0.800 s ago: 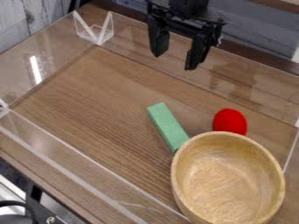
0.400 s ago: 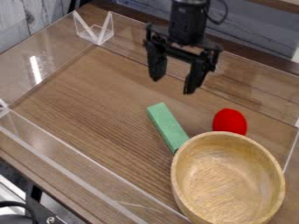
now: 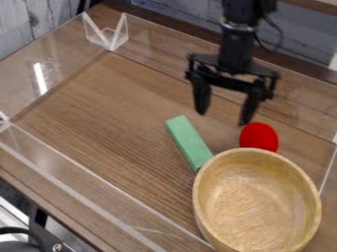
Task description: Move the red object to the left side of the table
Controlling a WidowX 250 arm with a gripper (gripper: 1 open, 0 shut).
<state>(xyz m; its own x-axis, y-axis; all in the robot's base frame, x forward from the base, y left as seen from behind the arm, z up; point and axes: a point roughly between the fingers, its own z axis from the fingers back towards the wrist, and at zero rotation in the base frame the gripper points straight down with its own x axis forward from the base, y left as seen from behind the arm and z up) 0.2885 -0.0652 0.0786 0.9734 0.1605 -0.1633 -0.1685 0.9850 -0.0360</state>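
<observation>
The red object (image 3: 259, 136) is a small matte rounded toy lying on the brown wood-grain table (image 3: 105, 108) at the right, just beyond the rim of a wooden bowl. My gripper (image 3: 231, 103) hangs pointing down slightly above and to the left of it, open, with nothing between its black fingers (image 3: 203, 95). The right finger stands closest to the red object and I cannot tell whether it touches it.
A flat green block (image 3: 188, 142) lies left of the red object. A large wooden bowl (image 3: 257, 204) fills the near right corner. Low clear acrylic walls (image 3: 53, 172) border the table, and a clear folded stand (image 3: 105, 32) sits at the far left.
The open gripper has moved rightward and down, from the table's far middle to just beside the red object. Nothing else moved.
</observation>
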